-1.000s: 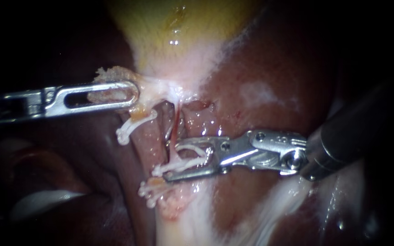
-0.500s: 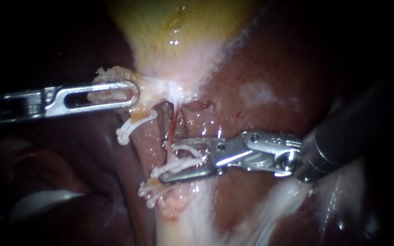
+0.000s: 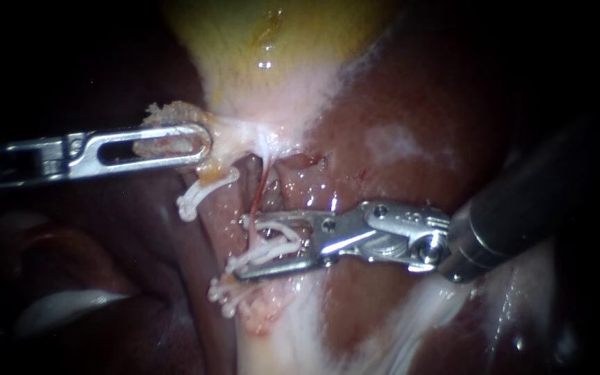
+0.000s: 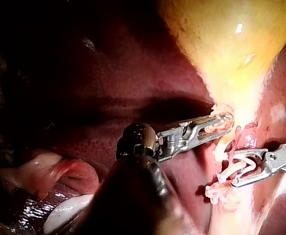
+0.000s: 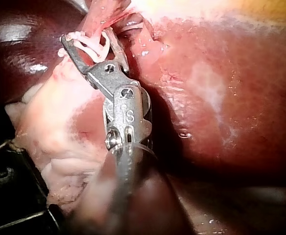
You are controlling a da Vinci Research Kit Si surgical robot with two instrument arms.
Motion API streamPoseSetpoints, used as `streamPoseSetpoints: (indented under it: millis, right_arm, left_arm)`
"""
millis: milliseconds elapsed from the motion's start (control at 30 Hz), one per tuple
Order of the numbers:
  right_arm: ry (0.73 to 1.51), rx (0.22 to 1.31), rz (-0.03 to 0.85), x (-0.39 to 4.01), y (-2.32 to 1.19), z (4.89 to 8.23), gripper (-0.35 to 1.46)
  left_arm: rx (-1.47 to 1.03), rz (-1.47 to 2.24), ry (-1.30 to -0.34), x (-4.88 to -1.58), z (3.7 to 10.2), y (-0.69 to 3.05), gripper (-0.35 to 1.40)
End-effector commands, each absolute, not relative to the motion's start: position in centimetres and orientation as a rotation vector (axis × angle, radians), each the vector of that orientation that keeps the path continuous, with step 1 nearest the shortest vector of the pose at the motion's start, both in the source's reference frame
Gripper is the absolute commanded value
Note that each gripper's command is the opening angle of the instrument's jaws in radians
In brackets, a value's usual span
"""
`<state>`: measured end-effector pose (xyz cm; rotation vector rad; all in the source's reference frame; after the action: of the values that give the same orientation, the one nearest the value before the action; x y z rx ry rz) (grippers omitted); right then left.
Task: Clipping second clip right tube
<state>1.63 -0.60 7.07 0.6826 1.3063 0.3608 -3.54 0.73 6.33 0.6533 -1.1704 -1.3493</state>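
White clip is sitting gripped in my right instrument's part-open jaws, straddling the right tube; I'd be closing squarely, tube fully inside. My left instrument's jaws are clamping the gallbladder's edge.

left instrument, right instrument — jaws clamped on the left, part-open on the right

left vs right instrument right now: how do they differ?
The left instrument has its jaws together, gripping tan tissue at the gallbladder's narrow end; the right instrument has its jaws apart, holding a white clip. The left instrument's shaft comes in almost level; the right instrument's slants down from the upper right. Both have shiny metal jaws holding something.
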Motion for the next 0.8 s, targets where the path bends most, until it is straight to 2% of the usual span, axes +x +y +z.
streamPoseSetpoints:
  millis: [33, 800]
  right_arm:
    - [1.307, 0.682, 0.361, 1.64, -0.6, 7.07, 0.5]
    - [1.335, 0.713, 0.367, 1.78, -0.58, 7.1, 0.5]
  left_arm:
    - [0.653, -1.349, -1.17, -3.54, 6.33, 0.72, -0.35]
    - [0.653, -1.349, -1.17, -3.53, 6.33, 0.72, -0.35]
